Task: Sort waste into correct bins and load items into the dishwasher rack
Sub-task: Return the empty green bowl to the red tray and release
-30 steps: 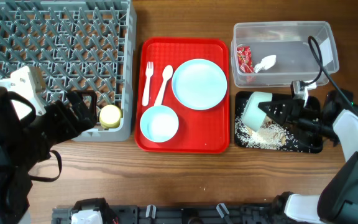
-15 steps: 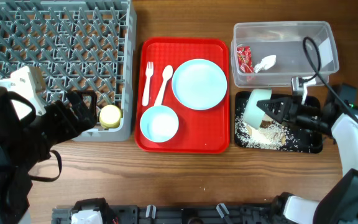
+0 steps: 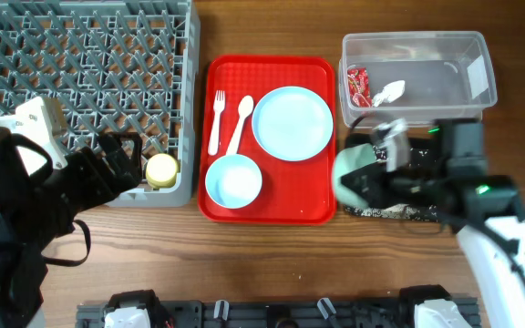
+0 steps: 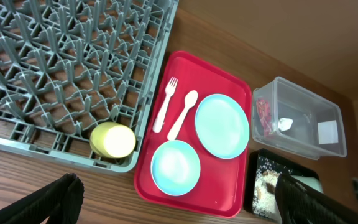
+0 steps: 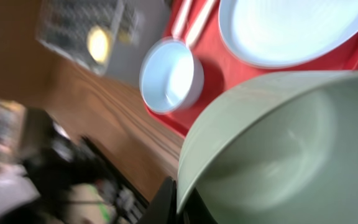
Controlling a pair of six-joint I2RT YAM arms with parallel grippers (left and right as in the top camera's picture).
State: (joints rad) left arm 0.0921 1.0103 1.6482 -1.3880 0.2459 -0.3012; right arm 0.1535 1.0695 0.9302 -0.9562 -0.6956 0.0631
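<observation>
Since a second ago your right arm has swung in over the black tray (image 3: 399, 215) and carried the second bowl (image 3: 350, 169) up and toward the table's middle; it now hangs blurred and tipped on its side above the gap between the black tray and the red tray (image 3: 272, 208). The right gripper (image 3: 377, 180) pinches that bowl's rim. Your right wrist view shows one dark finger at the rim's lower edge and, beyond the bowl, the red tray and the rack.

Around it: the food scraps (image 4: 267, 185) lie in the black tray near the right edge. The clear tub (image 3: 481, 66) at the far-right corner holds the red wrapper (image 3: 359, 87) and the napkin (image 3: 389, 91). On the red tray, mid-table, sit the plate (image 3: 293, 123), the first bowl (image 3: 233, 179), the fork (image 3: 215, 123) and the spoon (image 3: 239, 123) — only the plate close beside the raised bowl.

The dishwasher rack (image 3: 80, 55) fills the far-left corner, with the yellow cup (image 3: 161, 169) in its near-right corner. Your left gripper (image 3: 121, 162) hovers over the rack's near edge just beside the cup, fingers spread wide and holding nothing.
</observation>
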